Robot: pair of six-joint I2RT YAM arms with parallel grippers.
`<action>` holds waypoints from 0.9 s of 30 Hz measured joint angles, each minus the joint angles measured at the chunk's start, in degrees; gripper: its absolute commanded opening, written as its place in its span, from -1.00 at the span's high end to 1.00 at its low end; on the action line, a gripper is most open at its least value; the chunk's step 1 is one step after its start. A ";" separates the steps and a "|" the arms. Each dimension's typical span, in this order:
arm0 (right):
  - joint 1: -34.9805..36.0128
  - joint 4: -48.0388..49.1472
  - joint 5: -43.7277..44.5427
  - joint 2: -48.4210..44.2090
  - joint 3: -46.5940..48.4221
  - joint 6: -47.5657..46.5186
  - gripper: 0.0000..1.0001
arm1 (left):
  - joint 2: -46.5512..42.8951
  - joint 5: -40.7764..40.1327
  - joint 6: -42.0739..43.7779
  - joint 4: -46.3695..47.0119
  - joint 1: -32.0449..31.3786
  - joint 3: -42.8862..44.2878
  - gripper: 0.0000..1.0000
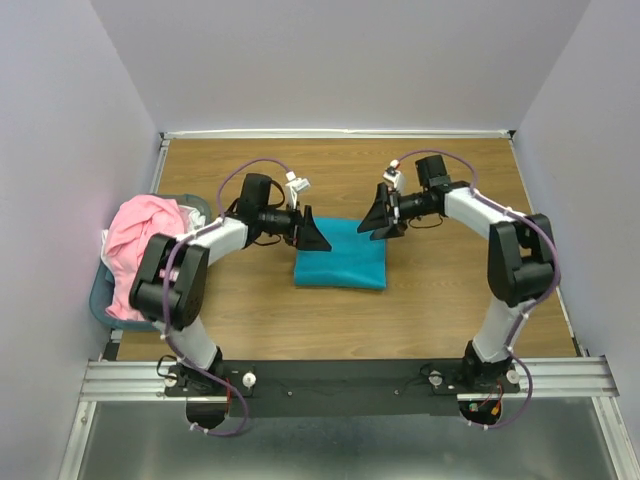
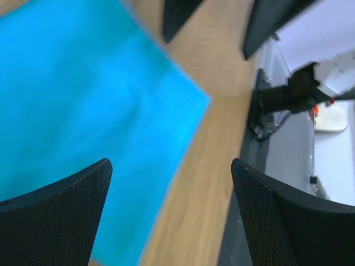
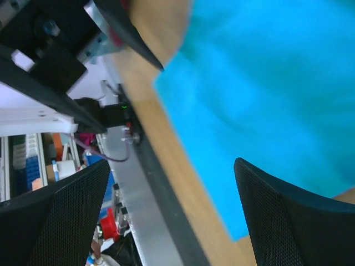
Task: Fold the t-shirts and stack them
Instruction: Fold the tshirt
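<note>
Teal cotton folded into a neat rectangle, the finished t-shirt (image 1: 341, 254) lies flat on the brown wooden table (image 1: 440, 290). The left black two-finger gripper (image 1: 312, 232) sits at its far-left corner and the right black gripper (image 1: 380, 215) at its far-right corner, both spread wide and holding nothing. The crumpled light pink t-shirt (image 1: 140, 245) is heaped well to its left, spilling over the blue-grey plastic basket (image 1: 100, 290). A low fingertip could snag the top layer and undo the fold, and pulling the pink shirt could drag the basket.
</note>
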 measured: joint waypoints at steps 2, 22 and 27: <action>0.35 2.12 -1.64 -5.60 -2.40 4.04 -1.00 | -5.44 0.90 -0.11 0.33 -1.95 -1.49 -0.92; 9.27 18.88 0.52 -0.39 -19.82 25.99 -1.00 | 6.60 6.51 -10.21 9.14 -2.34 -11.02 -0.93; 8.63 21.11 -0.63 -0.31 -21.07 24.02 -1.00 | 8.22 8.50 -6.73 6.36 -0.46 -8.63 -0.92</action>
